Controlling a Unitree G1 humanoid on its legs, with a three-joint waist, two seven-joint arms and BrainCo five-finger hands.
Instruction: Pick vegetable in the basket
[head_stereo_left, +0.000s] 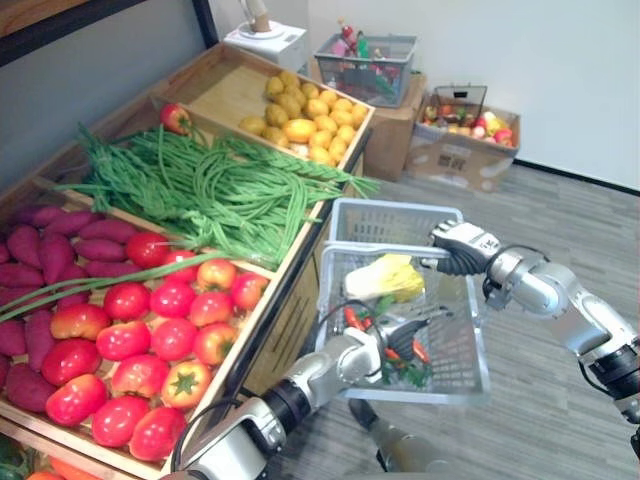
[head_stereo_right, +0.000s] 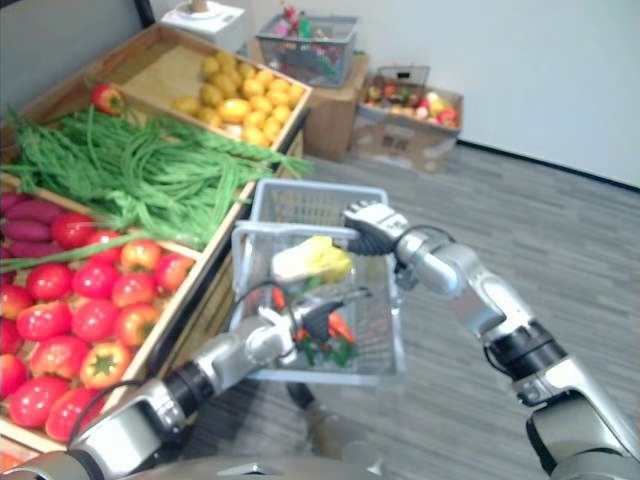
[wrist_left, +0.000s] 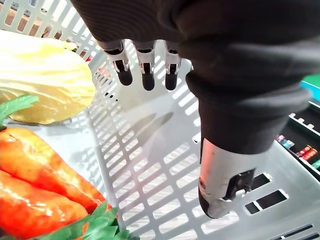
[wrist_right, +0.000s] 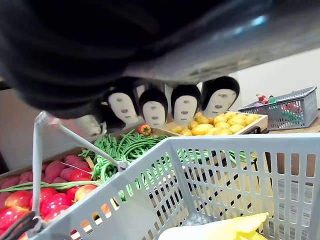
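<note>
I'm gripping the basket (head_stereo_left: 388, 218) handle (head_stereo_left: 372, 246) with my right hand (head_stereo_left: 462, 247), fingers (wrist_right: 154, 112) curling round it, while my left hand (head_stereo_left: 399, 338) is hovering inside, fingers loose and empty, over the carrots (wrist_left: 40, 190) beside the cabbage (head_stereo_left: 385, 277).

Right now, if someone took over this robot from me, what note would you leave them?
Left hand: open, holding nothing, down inside the basket beside the carrots.
Right hand: shut on the basket at its far side, holding it next to the stand.
Done: a cabbage and carrots lie in the basket.
Left: probably draw the left hand out and fetch another vegetable, such as tomatoes or beans.
</note>
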